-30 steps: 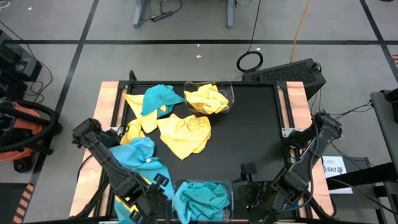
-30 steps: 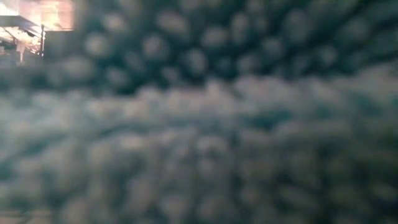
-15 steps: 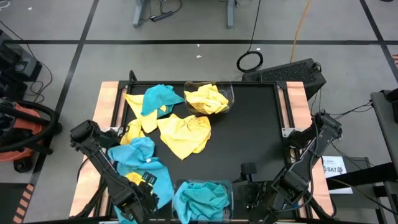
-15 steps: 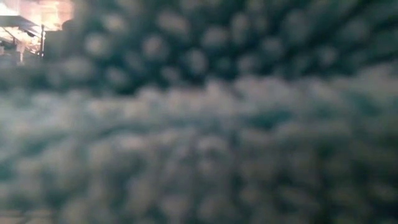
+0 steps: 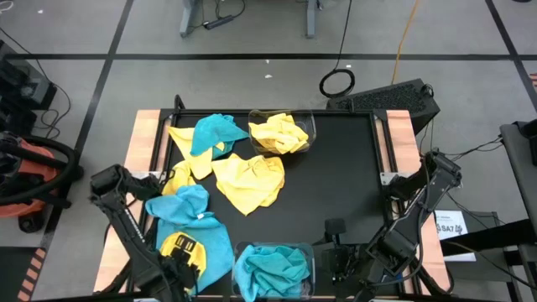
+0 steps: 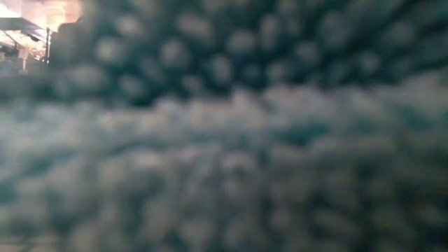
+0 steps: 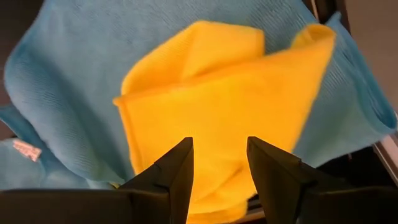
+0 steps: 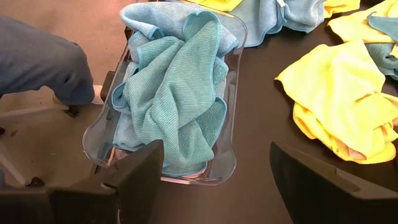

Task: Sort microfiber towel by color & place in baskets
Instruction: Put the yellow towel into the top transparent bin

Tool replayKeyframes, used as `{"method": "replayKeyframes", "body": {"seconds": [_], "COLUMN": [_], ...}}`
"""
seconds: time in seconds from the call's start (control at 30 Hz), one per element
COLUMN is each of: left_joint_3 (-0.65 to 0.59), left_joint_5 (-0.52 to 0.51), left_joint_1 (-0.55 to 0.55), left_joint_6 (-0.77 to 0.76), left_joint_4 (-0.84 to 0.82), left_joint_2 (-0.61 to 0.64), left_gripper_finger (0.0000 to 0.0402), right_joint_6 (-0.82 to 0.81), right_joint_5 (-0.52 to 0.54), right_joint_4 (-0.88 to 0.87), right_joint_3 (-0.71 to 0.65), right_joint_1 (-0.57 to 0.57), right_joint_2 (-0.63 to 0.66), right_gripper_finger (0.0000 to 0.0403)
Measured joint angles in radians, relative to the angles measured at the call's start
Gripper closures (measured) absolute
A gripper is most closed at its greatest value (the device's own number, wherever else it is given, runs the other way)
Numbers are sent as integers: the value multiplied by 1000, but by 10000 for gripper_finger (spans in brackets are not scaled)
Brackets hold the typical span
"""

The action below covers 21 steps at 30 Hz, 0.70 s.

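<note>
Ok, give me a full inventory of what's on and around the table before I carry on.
far basket: one, clear, far centre, holding a yellow towel.
near basket: one, clear, near edge, holding turquoise towels.
loose yellow towels: at least three, yellow, centre and left of the mat.
loose turquoise towels: at least two, turquoise, one far left, a heap near left.
person's leg: one, blue trousers, on the floor by the near basket.
left gripper: dark, at a yellow cloth lying on the heap.
right gripper: dark, open, waiting by the near basket.
</note>
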<state>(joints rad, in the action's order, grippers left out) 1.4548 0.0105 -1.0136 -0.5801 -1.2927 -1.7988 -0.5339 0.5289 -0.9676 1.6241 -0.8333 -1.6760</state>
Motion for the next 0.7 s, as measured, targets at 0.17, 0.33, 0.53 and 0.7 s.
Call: {"method": "replayKeyframes", "body": {"seconds": [0.17, 0.33, 0.53, 0.7], "left_joint_3": [0, -2, -44, -75], "left_joint_5": [-1, -12, -11, -5], "left_joint_1": [-40, -77, -114, -140], "left_joint_6": [-26, -76, -195, -238], "left_joint_4": [-6, -22, 29, 55], "left_joint_2": [0, 0, 0, 0], "left_gripper_finger": [245, 245, 241, 212], "right_joint_6": [0, 0, 0, 6], "right_joint_5": [0, 0, 0, 0], "right_joint_4": [3, 15, 15, 18], "right_joint_3": [0, 0, 0, 0], "right_joint_1": [0, 0, 0, 0], "right_joint_2": [0, 0, 0, 0], "right_gripper_finger": [118, 118, 118, 118]}}
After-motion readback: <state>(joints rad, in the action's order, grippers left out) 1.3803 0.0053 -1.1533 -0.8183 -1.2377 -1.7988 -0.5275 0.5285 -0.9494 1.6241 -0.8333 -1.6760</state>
